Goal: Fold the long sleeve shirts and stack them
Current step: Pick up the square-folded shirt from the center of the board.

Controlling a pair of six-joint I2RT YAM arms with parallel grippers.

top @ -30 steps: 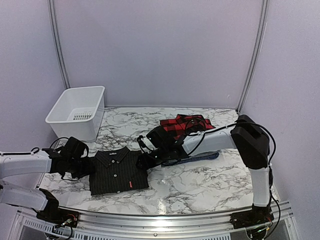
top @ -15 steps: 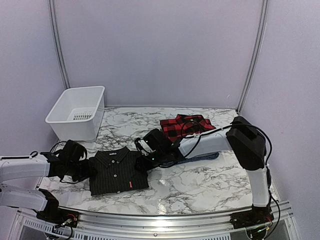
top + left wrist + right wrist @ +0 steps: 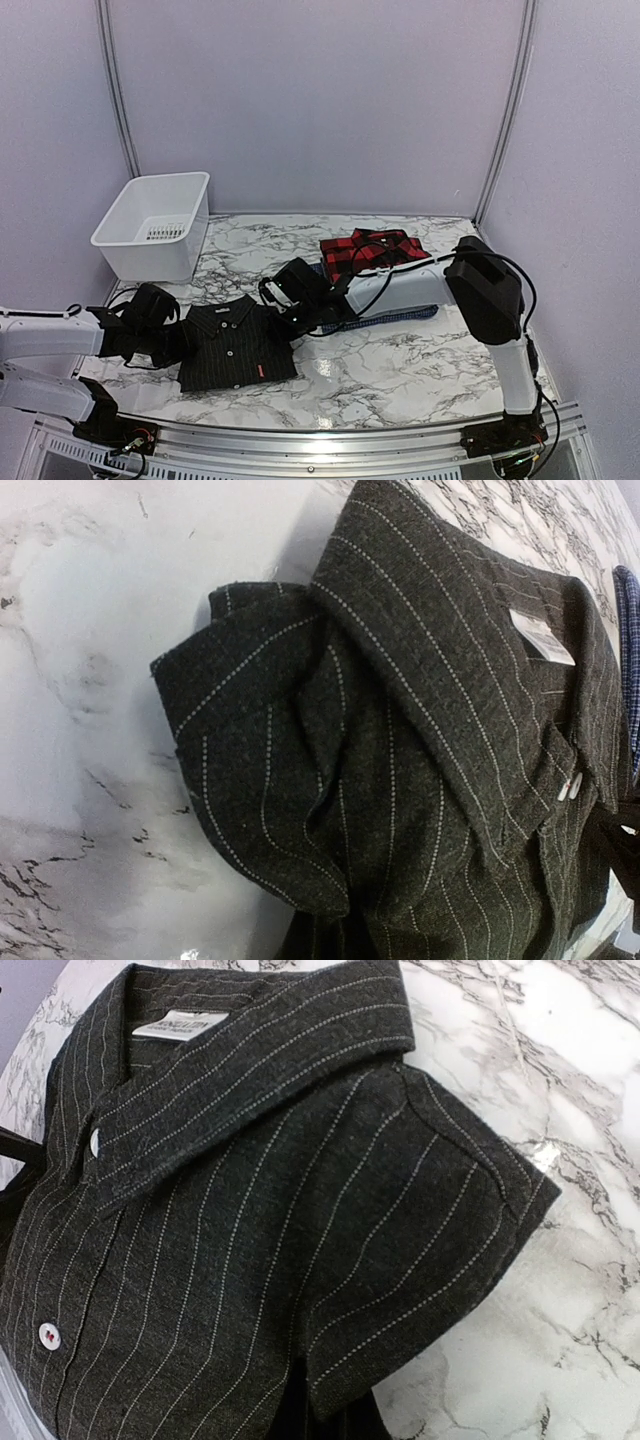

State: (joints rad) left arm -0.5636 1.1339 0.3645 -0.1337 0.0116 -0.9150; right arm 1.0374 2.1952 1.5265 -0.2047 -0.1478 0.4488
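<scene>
The black pinstriped shirt lies folded, collar away from me, on the near left of the marble table. My left gripper is at its left shoulder and my right gripper at its right shoulder. Both are shut on the cloth. In the left wrist view the shirt bunches at the jaws, the fingertips showing at the bottom edge. The right wrist view shows the shirt the same way. A folded red-and-black plaid shirt lies further back. A blue checked shirt shows as a strip under my right arm.
A white plastic bin stands at the back left corner of the table. Pale walls and curved metal poles close in the back and sides. The table's curved front edge runs just before the arm bases.
Both grippers have closed on the black shirt's shoulders. The right arm has slid left toward the collar, the left gripper has pushed in, and the shirt's edges have bunched slightly.
</scene>
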